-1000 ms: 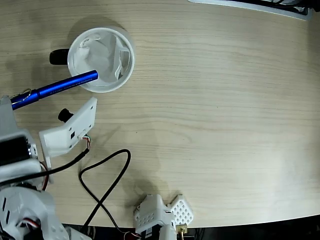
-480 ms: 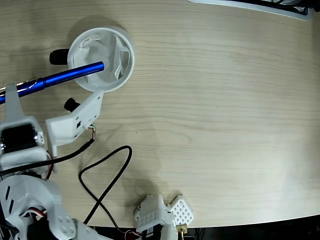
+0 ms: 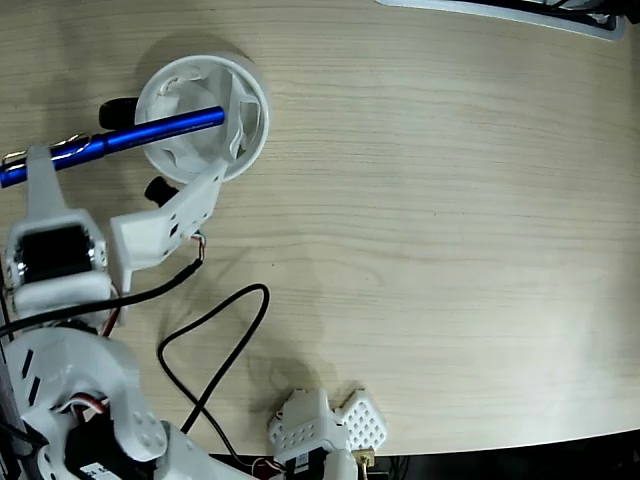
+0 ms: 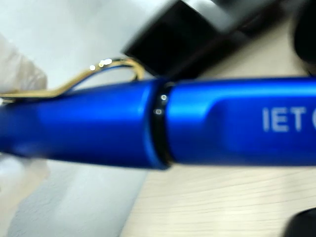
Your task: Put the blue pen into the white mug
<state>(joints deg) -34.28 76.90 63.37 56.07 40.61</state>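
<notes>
Presently gripping the blue pen (image 3: 120, 138) in the gripper (image 3: 45, 165), holding its tip over the white mug (image 3: 202, 118), far left.

The pen (image 4: 158, 128) looks blurry up close, and both ends run off the picture. The gripper's grip is hidden.

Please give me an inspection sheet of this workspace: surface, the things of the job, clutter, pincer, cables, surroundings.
Surface: light wood-grain table.
Job's things: blue pen held nearly level, its tip above the opening of the white mug; clip end toward the picture's left in both views.
Clutter: white perforated part at the near edge.
Pincer: pincer shut on the pen.
Cables: black cable looping on the table.
Surroundings: pale edge at the top.
</notes>
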